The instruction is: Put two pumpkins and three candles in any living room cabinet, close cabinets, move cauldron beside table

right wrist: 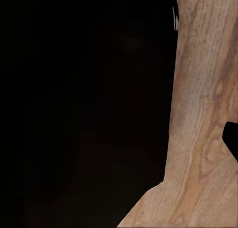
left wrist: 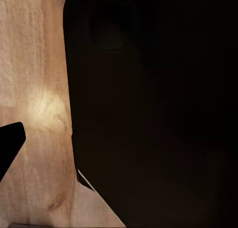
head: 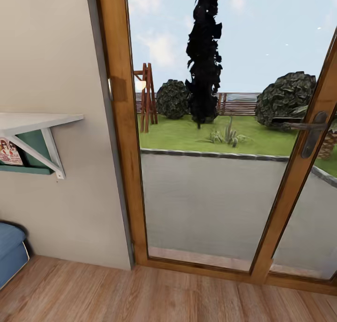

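The pumpkins, candles, cabinet, cauldron and table are out of view. In the head view I face a wood-framed glass door [head: 206,181] with a garden behind it. In the left wrist view, one black fingertip [left wrist: 10,146] of my left gripper juts over light wood floor [left wrist: 39,89], beside a large dark shape [left wrist: 158,114]. The right wrist view has a black fingertip [right wrist: 232,138] of my right gripper at the picture's edge, over wood floor [right wrist: 203,114] and beside a similar dark mass [right wrist: 84,109]. Neither view shows both fingers, so their state is unclear.
A beige wall [head: 51,55] carries a white bracket shelf [head: 32,123] with a green box [head: 30,153] under it. A blue cushioned piece [head: 9,252] stands low by the wall. The door has a dark lever handle [head: 311,130]. Wood floor [head: 164,294] runs in front.
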Motion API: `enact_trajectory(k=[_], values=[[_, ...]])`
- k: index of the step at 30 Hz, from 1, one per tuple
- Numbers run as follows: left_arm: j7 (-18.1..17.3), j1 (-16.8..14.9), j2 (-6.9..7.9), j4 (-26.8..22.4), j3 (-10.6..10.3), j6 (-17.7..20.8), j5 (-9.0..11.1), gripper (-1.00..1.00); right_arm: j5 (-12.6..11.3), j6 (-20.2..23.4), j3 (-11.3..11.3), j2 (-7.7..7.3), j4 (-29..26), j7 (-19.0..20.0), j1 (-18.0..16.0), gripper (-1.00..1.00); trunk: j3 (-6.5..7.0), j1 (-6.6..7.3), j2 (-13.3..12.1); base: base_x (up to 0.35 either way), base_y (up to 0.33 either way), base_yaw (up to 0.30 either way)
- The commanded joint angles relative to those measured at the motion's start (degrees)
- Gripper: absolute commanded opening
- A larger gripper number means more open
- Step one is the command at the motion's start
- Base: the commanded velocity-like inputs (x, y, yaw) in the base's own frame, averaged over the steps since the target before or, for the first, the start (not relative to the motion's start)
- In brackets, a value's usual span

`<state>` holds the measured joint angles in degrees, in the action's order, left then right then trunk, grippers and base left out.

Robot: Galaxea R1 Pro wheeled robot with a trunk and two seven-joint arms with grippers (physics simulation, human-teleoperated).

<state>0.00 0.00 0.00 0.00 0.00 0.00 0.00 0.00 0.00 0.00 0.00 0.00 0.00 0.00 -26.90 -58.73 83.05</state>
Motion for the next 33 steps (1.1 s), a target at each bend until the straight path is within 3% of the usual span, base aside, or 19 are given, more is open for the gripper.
enact_trajectory(k=[1,19,23,33], values=[[0.26,-0.34,0.33,-0.09,0.33,0.09,0.0,1.0,0.22,-0.16,0.1,-0.33,-0.18,-0.18,-0.09,1.0,-0.03,0.0,0.03,0.0,0.0,0.0],[0.26,-0.35,0.53,-0.09,0.39,0.09,0.0,1.0,0.22,-0.1,0.13,-0.75,-0.21,-0.19,-0.09,1.0,-0.03,0.0,0.03,0.0,0.0,0.0],[0.26,-0.35,0.98,-0.14,0.43,0.32,0.07,1.0,-0.06,-0.39,-0.08,-0.01,-0.18,-0.42,-0.09,1.0,-0.31,0.0,0.03,0.0,0.0,0.011],[0.21,-0.35,1.05,-0.17,0.24,-0.68,0.02,1.0,0.18,-0.44,0.12,0.16,-0.17,-0.44,-0.09,1.0,-1.09,0.0,0.03,0.0,0.0,0.107]])
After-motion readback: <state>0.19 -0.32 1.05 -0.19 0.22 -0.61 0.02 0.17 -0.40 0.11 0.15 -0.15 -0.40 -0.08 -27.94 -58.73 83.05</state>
